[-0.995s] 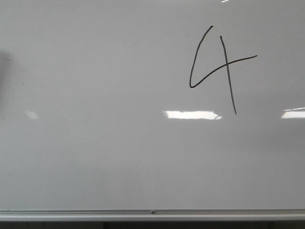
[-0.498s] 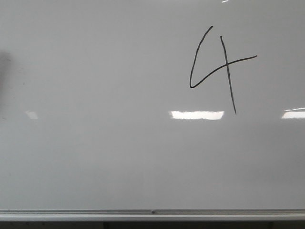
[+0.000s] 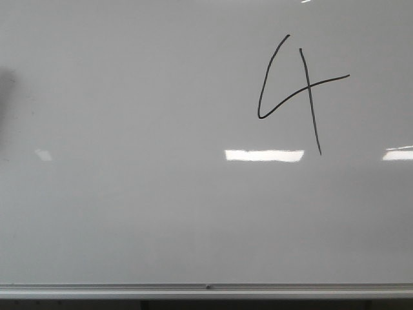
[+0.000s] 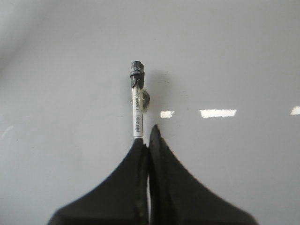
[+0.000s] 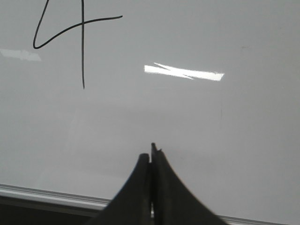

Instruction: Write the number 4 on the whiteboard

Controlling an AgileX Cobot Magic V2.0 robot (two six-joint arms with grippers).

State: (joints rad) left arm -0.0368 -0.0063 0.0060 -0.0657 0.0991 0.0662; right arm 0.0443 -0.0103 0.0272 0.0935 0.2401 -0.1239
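Digit done: number 4 [image 3: 298, 90] sits at 1 o'clock on whiteboard [image 3: 129, 213], strokes complete, so task looks finished. Left gripper [image 4: 147, 136] clamped on marker [image 4: 137, 101], tip off board, likely parked clear to avoid stray marks. Right gripper [image 5: 151, 154] closed, empty, near bottom rail [image 5: 47, 194].
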